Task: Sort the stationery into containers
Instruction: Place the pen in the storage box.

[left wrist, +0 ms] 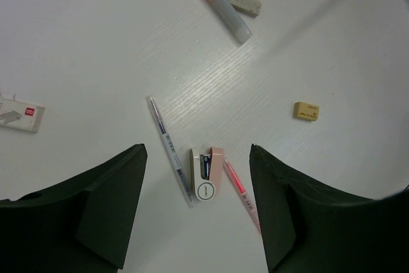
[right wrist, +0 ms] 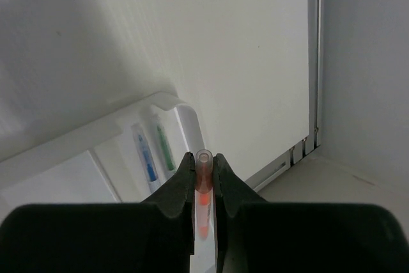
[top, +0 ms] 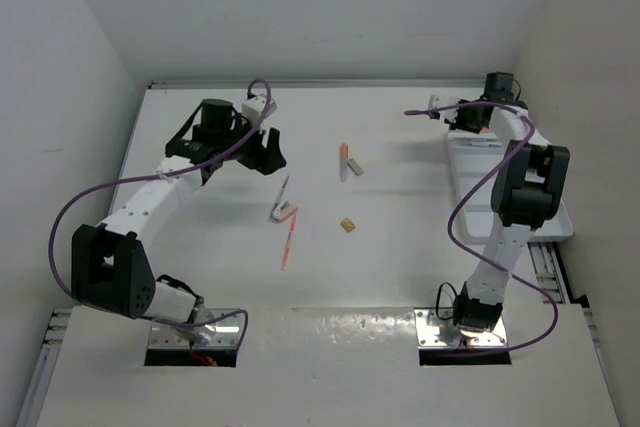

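My left gripper (top: 266, 153) (left wrist: 196, 153) hangs open above the table with nothing between its fingers. Below it lie a purple-grey pen (left wrist: 168, 148) (top: 283, 190), a pink and white stapler-like block (left wrist: 208, 174) (top: 284, 212) and an orange-red pen (left wrist: 241, 193) (top: 289, 243). Farther off are an orange-capped marker (left wrist: 220, 3) (top: 344, 159), a grey-white eraser (left wrist: 243, 2) (top: 355, 167) and a tan eraser (left wrist: 306, 110) (top: 348, 225). My right gripper (right wrist: 203, 158) (top: 450, 115) is shut on another orange-red pen (right wrist: 203, 174), over the far end of the white tray (right wrist: 160, 102) (top: 563, 230). A blue pen (right wrist: 146, 155) and a green pen (right wrist: 165, 148) lie inside the tray.
A small white box with a red label (left wrist: 19, 114) lies at the left of the left wrist view. The tray sits along the table's right edge, close to the side wall. The right arm's links cover much of the tray in the top view.
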You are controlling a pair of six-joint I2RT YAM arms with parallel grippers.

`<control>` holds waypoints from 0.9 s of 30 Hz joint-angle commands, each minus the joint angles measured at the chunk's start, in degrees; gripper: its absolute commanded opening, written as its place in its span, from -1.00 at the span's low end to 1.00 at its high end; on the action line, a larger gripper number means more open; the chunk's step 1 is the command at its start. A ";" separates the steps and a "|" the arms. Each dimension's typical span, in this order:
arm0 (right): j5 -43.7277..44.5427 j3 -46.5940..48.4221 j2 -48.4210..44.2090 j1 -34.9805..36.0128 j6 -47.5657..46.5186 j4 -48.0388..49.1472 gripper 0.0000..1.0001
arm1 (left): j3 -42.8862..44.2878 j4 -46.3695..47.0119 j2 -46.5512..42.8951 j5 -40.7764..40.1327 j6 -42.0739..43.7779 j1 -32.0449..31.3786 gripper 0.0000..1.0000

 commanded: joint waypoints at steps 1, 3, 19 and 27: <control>3.86 3.93 2.34 -0.01 -4.53 1.38 -1.00 | -0.50 1.33 0.54 -0.46 1.04 0.37 0.43; 4.83 4.55 3.31 -0.01 -4.54 0.50 -0.88 | -0.33 0.63 0.98 -0.55 0.95 0.29 0.44; -0.95 4.55 -5.90 1.04 13.45 -4.94 -0.22 | -6.65 -3.41 -0.42 -6.60 -2.56 -5.33 0.42; -13.26 -7.65 -27.17 5.26 57.71 -1.53 0.00 | -14.04 -0.78 -2.18 -14.26 -7.04 -12.89 0.34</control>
